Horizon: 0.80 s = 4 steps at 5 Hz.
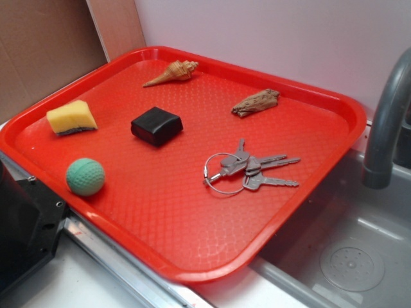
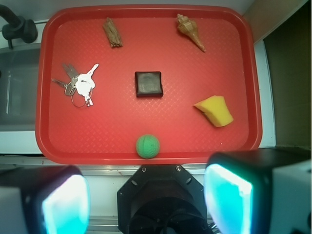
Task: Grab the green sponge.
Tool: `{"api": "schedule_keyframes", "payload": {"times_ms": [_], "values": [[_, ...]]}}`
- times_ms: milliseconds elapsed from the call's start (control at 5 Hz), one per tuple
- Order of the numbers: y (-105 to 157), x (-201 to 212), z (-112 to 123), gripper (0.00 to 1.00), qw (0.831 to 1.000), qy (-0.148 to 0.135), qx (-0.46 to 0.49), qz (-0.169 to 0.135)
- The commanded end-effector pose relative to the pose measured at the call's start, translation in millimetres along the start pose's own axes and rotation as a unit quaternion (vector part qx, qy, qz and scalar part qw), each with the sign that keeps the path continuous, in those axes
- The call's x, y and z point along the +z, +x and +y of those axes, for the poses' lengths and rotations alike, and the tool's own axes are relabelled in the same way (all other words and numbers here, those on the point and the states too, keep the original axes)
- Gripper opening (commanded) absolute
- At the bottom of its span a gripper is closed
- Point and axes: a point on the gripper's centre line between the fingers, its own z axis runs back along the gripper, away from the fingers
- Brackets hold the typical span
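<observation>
Tray (image 1: 334, 138), red plastic, textured floor, raised rim; sat beside a grey sink (image 1: 350, 256) with a curved faucet (image 1: 385, 122). Held all smaller items, each well apart from the others.

Gripper (image 2: 146, 195), seen from the wrist view: jaws stood wide apart, empty, pads (image 2: 226, 197) glowing teal; it hung high, back over the tray's near edge, touching nothing.

Keys (image 1: 250, 170), a bunch on a wire ring.

Shell (image 1: 172, 72), spiral, and bark piece (image 1: 255, 102), both near the far rim.

Black block (image 1: 157, 125), rounded, mid-tray.

Sponge (image 1: 72, 118), yellow foam wedge with a thin dark scouring layer underneath; lay toward the tray's left corner in the exterior view, right side in the wrist view.

Green ball (image 1: 85, 176), dimpled, closest to the gripper.

Risk, by judgement: the yellow wedge's sponge look invited a wrong pick; the ball's roundness could let it squeeze out of an off-centre closure
</observation>
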Motion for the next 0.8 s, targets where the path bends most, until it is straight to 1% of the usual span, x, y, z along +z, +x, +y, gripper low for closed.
{"api": "schedule_keyframes", "payload": {"times_ms": [0, 200, 400, 600], "values": [[0, 0, 0, 1.00, 1.000, 0.000, 0.000, 0.000], [31, -8, 8, 1.00, 1.000, 0.008, -0.004, -0.007], [72, -17, 27, 1.00, 0.998, 0.013, -0.059, -0.005], [106, -63, 66, 1.00, 0.982, 0.021, -0.185, 0.035]]}}
